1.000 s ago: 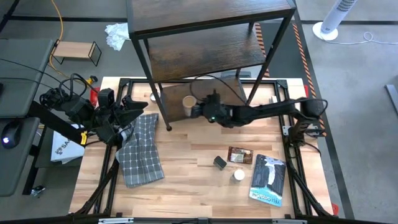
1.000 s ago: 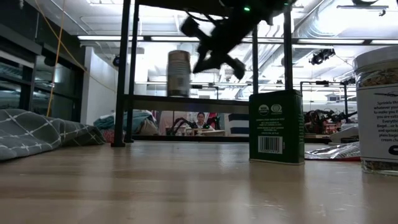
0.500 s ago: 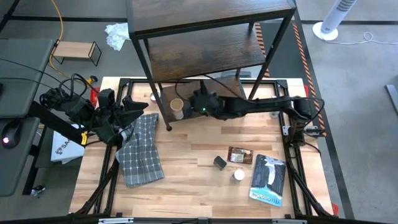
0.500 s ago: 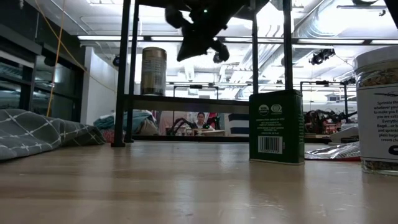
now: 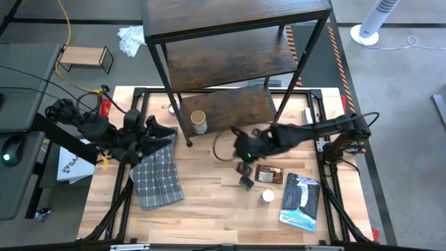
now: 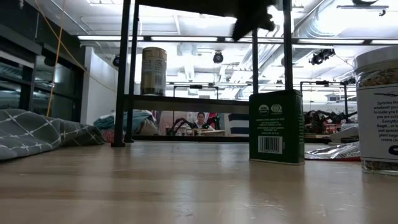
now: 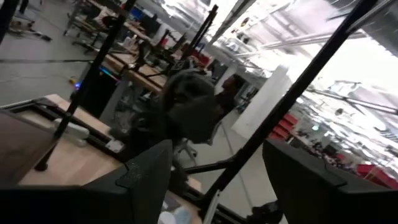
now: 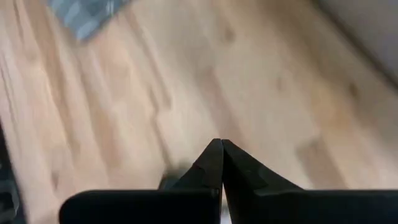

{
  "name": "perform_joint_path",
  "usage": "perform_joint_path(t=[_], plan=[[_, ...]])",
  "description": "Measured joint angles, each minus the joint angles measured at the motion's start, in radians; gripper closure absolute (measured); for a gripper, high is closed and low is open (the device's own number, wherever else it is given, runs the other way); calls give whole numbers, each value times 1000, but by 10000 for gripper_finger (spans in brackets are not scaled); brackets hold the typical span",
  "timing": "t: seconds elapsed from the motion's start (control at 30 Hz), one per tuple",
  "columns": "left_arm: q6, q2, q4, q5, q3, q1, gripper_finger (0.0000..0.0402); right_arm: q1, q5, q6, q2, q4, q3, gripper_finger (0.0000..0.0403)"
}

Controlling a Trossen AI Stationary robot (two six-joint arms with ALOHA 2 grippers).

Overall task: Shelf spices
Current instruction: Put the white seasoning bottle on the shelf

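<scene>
The shelf stands at the table's far side. A tan round canister stands upright on its base on the lowest board, also in the low view. A dark green tin and a white-capped jar stand on the table. My right gripper hangs shut above the table just beyond the tin, holding nothing. My left gripper is open over the grey checked cloth.
A flat brown packet and a blue-and-white book lie right of the tin. A small light-wood stand sits off the table's far left corner. Bare wood lies between the cloth and the tin.
My right gripper pushed the canister left along the lowest shelf board, leaving it upright. It then drew back toward the table's near side and right, to just beyond the tin. My left gripper shifted slightly to the right.
</scene>
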Motion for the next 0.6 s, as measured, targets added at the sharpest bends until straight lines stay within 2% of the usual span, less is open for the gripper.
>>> perform_joint_path(t=[0.13,0.23,0.3,0.43,0.6], plan=[[0,24,0,-1,0,0,154,88,-20,78,-18,-129,0,400],[-8,34,1,-1,0,0,154,136,-108,121,-17,-197,-1,378],[-10,37,1,-2,0,0,154,165,-138,148,-13,-217,-1,348],[-9,38,1,-3,0,0,154,216,-123,192,-10,-234,-1,266],[-8,38,-1,0,0,0,154,247,-119,347,-10,-233,-2,156]])
